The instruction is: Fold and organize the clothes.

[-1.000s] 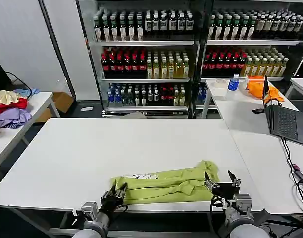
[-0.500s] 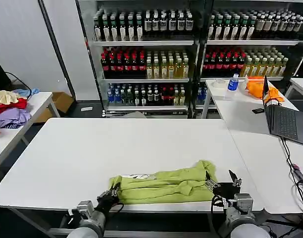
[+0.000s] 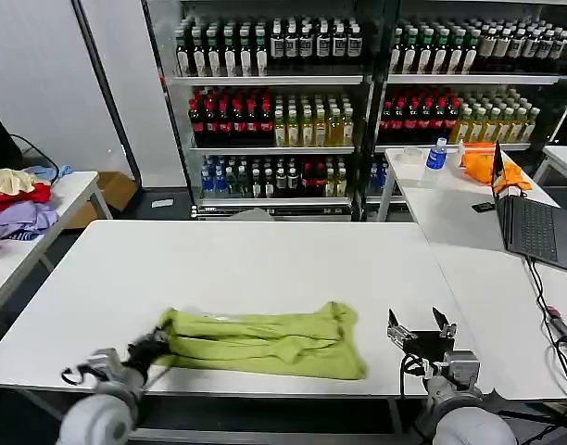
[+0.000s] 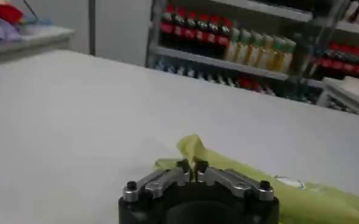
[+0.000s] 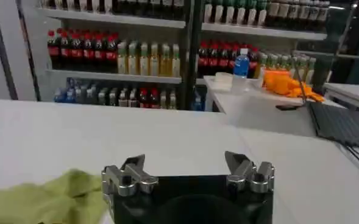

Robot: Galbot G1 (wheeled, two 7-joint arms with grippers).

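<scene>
Head view: the soft lime-green T-shirt (image 3: 265, 340) is being pinched by the left gripper (image 3: 146, 353) for folding; the right gripper (image 3: 419, 326), beside the shirt, is being held wide, empty.

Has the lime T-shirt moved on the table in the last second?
Yes. The lime T-shirt has slid toward the robot's left along the near edge of the white table, pulled by the left tool shut on its corner; the right tool is open beside it.
</scene>
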